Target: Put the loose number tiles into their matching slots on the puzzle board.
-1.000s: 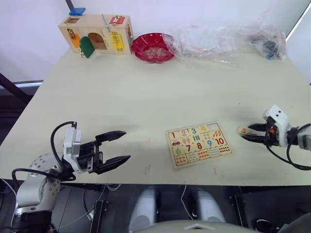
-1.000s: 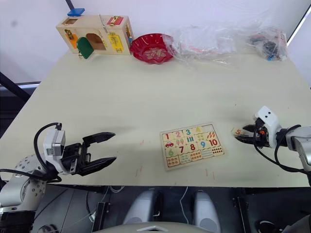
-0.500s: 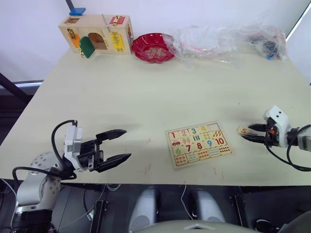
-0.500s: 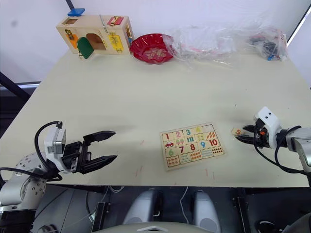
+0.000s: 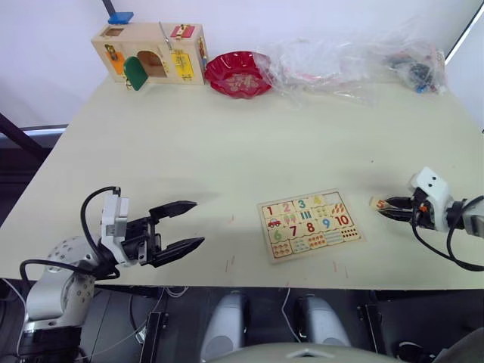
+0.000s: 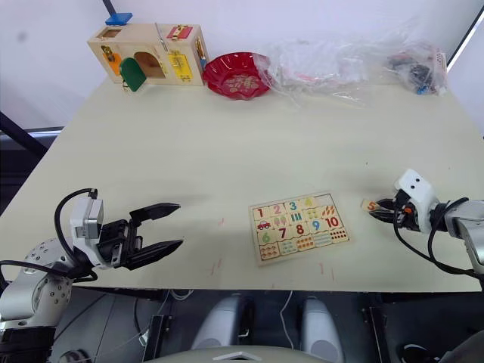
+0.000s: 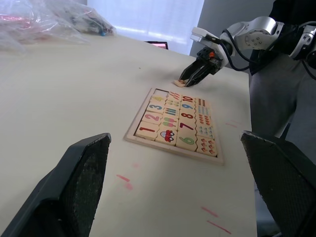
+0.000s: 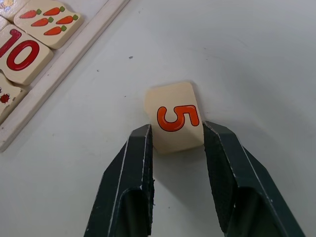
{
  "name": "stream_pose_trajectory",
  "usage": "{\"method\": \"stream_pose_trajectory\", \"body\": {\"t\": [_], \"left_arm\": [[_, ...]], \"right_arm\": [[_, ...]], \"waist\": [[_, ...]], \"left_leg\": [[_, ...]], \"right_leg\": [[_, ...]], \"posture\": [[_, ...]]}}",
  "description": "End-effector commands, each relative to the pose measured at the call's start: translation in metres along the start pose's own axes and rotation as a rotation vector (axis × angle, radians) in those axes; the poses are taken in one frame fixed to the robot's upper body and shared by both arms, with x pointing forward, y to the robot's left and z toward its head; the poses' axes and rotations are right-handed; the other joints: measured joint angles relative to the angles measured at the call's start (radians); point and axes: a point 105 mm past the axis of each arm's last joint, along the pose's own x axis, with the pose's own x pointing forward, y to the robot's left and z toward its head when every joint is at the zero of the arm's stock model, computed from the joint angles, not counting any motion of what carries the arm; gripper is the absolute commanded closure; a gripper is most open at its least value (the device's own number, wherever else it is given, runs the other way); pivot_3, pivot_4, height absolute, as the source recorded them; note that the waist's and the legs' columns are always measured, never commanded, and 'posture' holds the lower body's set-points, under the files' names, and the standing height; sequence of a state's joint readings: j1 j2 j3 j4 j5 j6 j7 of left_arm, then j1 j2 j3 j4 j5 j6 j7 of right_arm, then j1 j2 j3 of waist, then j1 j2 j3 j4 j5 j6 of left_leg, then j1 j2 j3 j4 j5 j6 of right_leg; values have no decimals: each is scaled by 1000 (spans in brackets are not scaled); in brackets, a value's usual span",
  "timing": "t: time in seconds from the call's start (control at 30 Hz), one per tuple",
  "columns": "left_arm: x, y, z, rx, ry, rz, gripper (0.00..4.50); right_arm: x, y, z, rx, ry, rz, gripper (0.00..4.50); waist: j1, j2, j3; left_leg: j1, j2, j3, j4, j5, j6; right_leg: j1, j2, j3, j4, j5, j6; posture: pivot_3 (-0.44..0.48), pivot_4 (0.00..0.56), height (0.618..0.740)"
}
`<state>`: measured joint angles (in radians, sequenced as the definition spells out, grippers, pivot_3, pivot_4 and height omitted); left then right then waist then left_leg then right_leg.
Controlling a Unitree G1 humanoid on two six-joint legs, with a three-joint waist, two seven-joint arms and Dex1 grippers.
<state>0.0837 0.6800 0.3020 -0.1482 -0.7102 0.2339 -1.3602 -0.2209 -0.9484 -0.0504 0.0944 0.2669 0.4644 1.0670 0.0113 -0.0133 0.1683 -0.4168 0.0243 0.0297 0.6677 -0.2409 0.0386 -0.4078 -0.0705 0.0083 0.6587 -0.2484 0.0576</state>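
**Tile 5 pinched at right of frame**

The 5 tile [image 8: 174, 117] is gripped on the tabletop [image 5: 227, 151] by the right gripper [image 8: 175, 143], just right of the puzzle board [image 5: 308, 224]. At lower left, the left gripper [image 5: 181, 225] is held with jaws spread.

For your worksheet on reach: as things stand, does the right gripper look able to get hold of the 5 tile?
Probably yes: the right gripper already has a finger on each side of the 5 tile, with both closed on it.

An orange 5 is showing on the pale-wood tile [image 8: 174, 117], near the puzzle board [image 5: 310, 224] with its multicoloured numbers.
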Motion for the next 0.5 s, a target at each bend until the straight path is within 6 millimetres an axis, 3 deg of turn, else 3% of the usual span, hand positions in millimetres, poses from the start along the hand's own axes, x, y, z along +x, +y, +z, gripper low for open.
{"method": "stream_pose_trajectory", "body": {"t": [0.03, 0.23, 0.5], "left_arm": [[5, -5, 11, 41, -16, -32, 0], [5, -3, 12, 45, -18, -34, 0], [6, -4, 17, 44, -50, -34, 0]], "right_arm": [[-15, 8, 43, -173, 20, 33, 3593], [-13, 14, 83, -350, 130, 58, 3593], [12, 24, 129, -601, 247, 197, 3593]], "waist": [[-1, 1, 1], [-17, 1, 0], [-27, 1, 1]], "left_leg": [[0, 0, 1, 0, 0, 0], [0, 2, 1, 0, 0, 0], [-1, 2, 2, -1, 0, 0]], "right_leg": [[-1, 0, 1, 0, 0, 0], [-1, 0, 1, 1, 0, 0], [-4, 0, 2, 1, 0, 0]], "posture": [[0, 150, 740], [0, 150, 740], [0, 150, 740]]}}
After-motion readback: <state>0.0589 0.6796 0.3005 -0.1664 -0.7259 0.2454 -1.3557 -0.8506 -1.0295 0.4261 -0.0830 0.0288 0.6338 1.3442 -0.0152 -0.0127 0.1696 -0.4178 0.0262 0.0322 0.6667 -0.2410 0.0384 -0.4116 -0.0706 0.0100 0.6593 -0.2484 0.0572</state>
